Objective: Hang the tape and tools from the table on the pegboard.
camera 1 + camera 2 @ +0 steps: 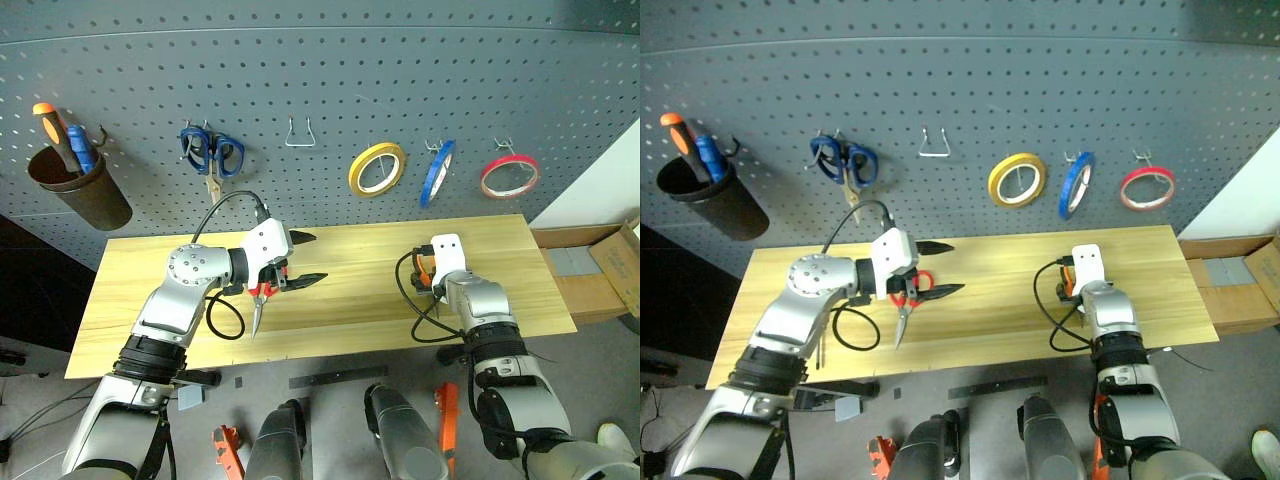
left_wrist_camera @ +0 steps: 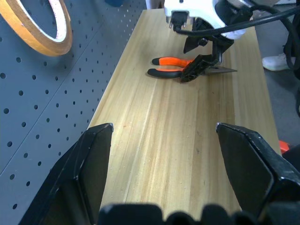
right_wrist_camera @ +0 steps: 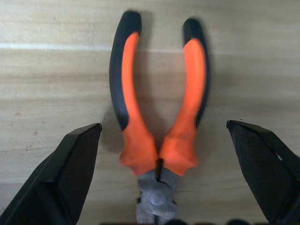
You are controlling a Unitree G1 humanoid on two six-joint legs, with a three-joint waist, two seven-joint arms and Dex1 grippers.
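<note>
The right gripper (image 3: 161,176) hangs wide open over the orange pliers (image 3: 157,112) lying on the table (image 1: 370,300), holding nothing. The left gripper (image 1: 305,260) is open too, with red scissors (image 1: 908,300) lying under it. Blue tape (image 1: 436,172) hangs on the pegboard (image 1: 320,90)

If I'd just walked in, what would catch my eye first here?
Probably the row of bright things hanging on the dark pegboard: blue-handled scissors, then a yellow roll, the blue tape and a red-pink roll. Below, on the pale wooden table, the right gripper hangs open over orange-and-black pliers. Red-handled scissors lie by the open left gripper.
</note>
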